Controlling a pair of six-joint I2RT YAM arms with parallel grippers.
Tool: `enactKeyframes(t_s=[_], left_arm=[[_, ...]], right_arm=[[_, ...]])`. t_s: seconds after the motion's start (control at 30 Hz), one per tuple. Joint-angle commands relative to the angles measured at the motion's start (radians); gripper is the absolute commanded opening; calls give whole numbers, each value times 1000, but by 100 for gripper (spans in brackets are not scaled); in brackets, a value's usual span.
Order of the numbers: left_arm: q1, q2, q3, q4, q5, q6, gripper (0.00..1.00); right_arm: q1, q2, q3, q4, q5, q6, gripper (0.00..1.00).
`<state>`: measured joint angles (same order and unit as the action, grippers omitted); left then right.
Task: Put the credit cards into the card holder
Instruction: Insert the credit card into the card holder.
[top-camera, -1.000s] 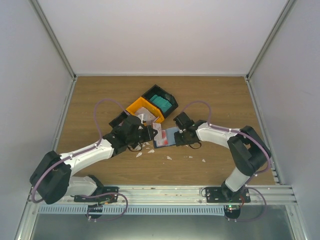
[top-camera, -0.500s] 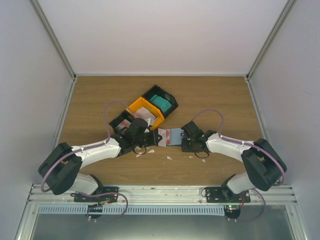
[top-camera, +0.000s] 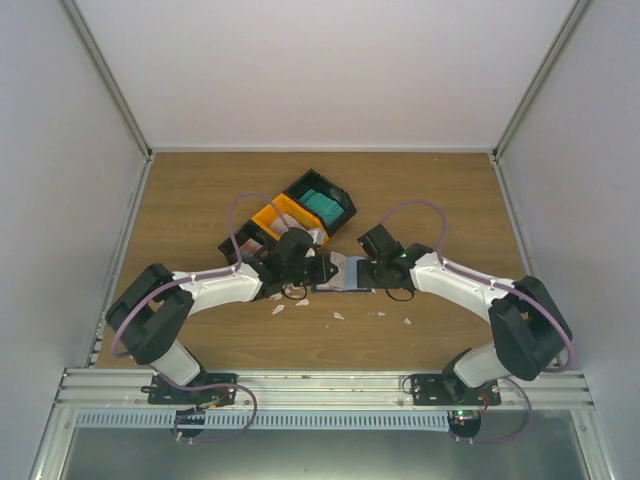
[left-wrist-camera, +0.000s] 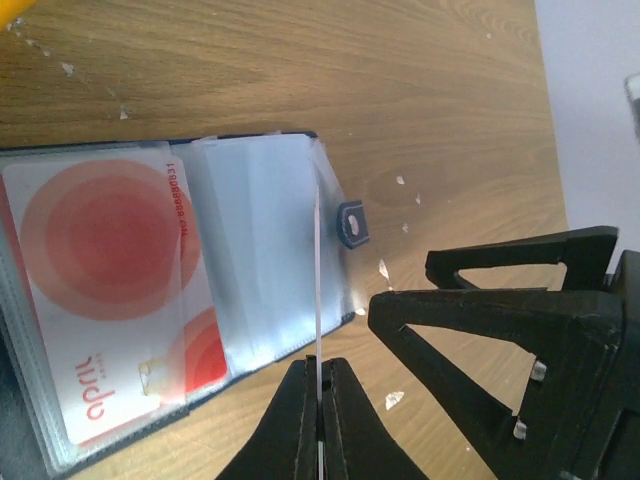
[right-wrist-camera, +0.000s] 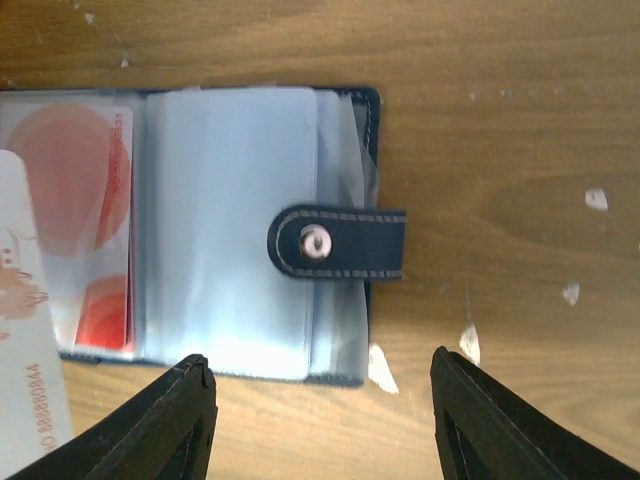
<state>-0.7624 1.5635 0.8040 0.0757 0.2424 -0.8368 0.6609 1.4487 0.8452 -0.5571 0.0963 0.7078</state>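
Observation:
The card holder (right-wrist-camera: 240, 230) lies open on the wood, pale blue sleeves up, its navy snap tab (right-wrist-camera: 340, 243) folded over the right edge. A white credit card with red circles (left-wrist-camera: 100, 290) sits in a left sleeve. My left gripper (left-wrist-camera: 320, 375) is shut on another white credit card (left-wrist-camera: 317, 290), seen edge-on, standing over the right-hand sleeves. The same card (right-wrist-camera: 25, 340) shows at the left of the right wrist view. My right gripper (right-wrist-camera: 325, 405) hangs open at the holder's near right corner, touching nothing. From above, both grippers flank the card holder (top-camera: 345, 272).
An orange bin (top-camera: 283, 215) and a black bin holding teal cards (top-camera: 322, 201) stand just behind the left gripper. Small white scraps (top-camera: 338, 315) dot the wood in front of the holder. Grey walls close in the table on three sides.
The left arm has swung right with its card, up to the holder. The right gripper opened somewhat wider and shifted beside the holder's right edge.

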Motion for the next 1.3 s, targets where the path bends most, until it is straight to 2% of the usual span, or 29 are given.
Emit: enactKeyframes(t_s=[0.0,0.17,0.4,0.67,0.8,1.27], left_arm=[[-6,57,40,48,-46,18,0],[-1,96,64,12,-112,30,0],[6,141,83,34,-93,39,0],[9,148,68,30,-168,-17,0],[9,159,67,61,-145,-32,0],[9,217,57,119,-81,-89,0]], right_arm=[[-11,76,43,6,44,-51,59],[-29,133,38,34,39,-64,59],[-53,193,15,54,10,-98,57],[-64,202,-8,36,10,-100,49],[-66,208,-9,34,-3,-100,46],[-65,204,-19,39,-15,-84,46]])
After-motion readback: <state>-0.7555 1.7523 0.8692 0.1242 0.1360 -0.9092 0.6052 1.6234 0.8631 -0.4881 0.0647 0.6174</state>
